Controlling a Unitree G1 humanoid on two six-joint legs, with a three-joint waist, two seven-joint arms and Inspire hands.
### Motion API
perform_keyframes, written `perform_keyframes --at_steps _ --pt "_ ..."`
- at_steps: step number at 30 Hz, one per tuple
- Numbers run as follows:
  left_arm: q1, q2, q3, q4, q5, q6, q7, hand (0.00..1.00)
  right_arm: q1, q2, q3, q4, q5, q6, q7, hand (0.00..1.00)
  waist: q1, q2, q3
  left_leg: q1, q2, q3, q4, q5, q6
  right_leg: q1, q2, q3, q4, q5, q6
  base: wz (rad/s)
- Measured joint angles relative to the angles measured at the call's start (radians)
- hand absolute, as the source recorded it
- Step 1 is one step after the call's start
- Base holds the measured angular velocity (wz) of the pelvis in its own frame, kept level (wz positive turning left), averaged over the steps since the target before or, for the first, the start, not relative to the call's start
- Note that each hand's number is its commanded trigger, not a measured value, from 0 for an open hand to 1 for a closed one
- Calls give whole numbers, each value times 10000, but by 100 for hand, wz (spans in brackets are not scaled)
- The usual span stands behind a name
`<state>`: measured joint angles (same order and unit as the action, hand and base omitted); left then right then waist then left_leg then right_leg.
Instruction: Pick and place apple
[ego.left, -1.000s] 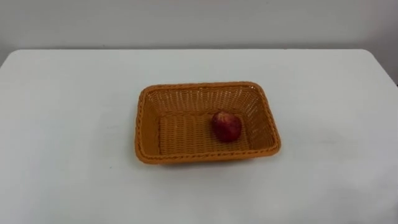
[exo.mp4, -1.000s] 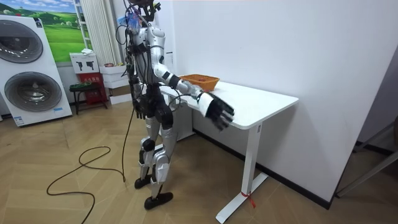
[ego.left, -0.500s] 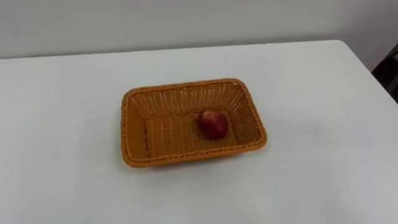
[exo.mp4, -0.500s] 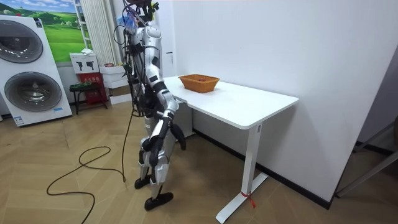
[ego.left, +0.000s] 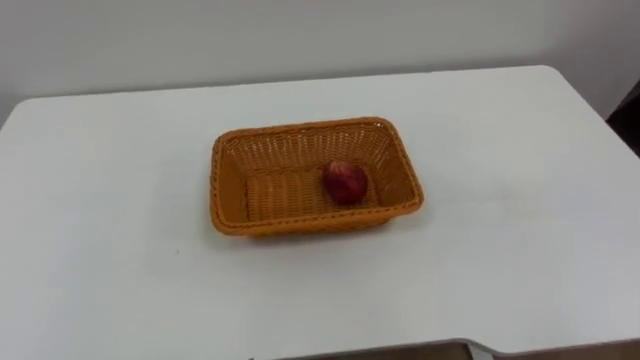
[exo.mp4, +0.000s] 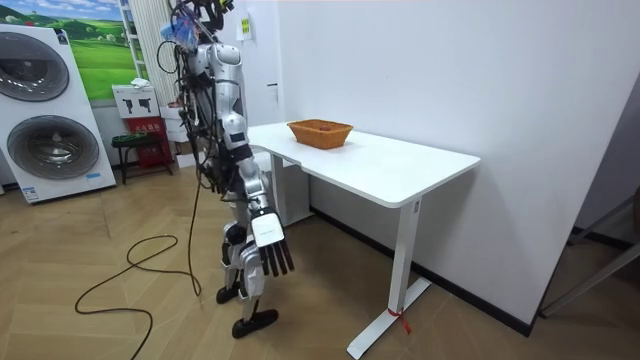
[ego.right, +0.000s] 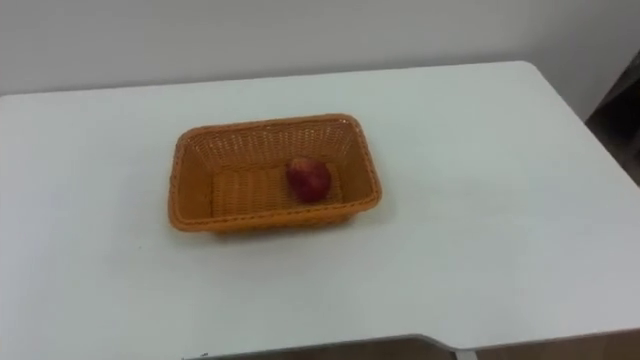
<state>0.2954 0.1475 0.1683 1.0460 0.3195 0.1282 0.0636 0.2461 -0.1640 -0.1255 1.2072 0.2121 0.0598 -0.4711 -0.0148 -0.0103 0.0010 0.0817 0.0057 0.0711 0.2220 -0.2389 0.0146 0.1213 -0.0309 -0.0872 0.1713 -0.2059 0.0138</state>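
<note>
One apple, one basket, nothing else on the worktop.

- Apple sits inside the basket, on the woven floor, right of centre and near the right-hand wall. Can't tell if it touches that wall. The raised sides keep it from rolling, so it's stable where it is.
- Basket stands flat, roughly mid-worktop, a bit left of centre in the eye views and well clear of every edge. It's slightly skewed to the worktop's front edge. No tip or slide risk as it lies.
- Right hand hangs at the robot's side in the room view, below worktop height, fingers straight and apart, holding nothing. It's well away from both basket and apple.
- My read: with the apple contained and the arm down, this looks like a rest pose, not a reach. Either the place step is done or the pick isn't started. The frames alone don't settle which.
- Surface: plain white top, matte, flat and uncluttered. Its front edge and right end show in the eye views.
- Room: robot stands at the worktop's front edge, towards the end on the room view's left. A white wall runs behind the worktop. The floor is wood parquet, and a washing machine stands at the room view's left.
</note>
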Motion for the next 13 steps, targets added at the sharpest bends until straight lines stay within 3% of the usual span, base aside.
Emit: perform_keyframes --at_steps 7,13 --pt "167 -42 -114 -1 -9 479 -255 0 -3 -1 1035 75 -1268 730 1519 0 217 -81 -3 -47 -42 -98 10 85 9 29 -36 -112 19 -2 4 5" --pt "-208 -13 -910 -5 -19 469 -357 0 -397 8 1640 241 -2692 838 2375 0 206 -133 9 -97 -52 -146 80 82 7 62 -44 -203 -25 -13 -7 2"
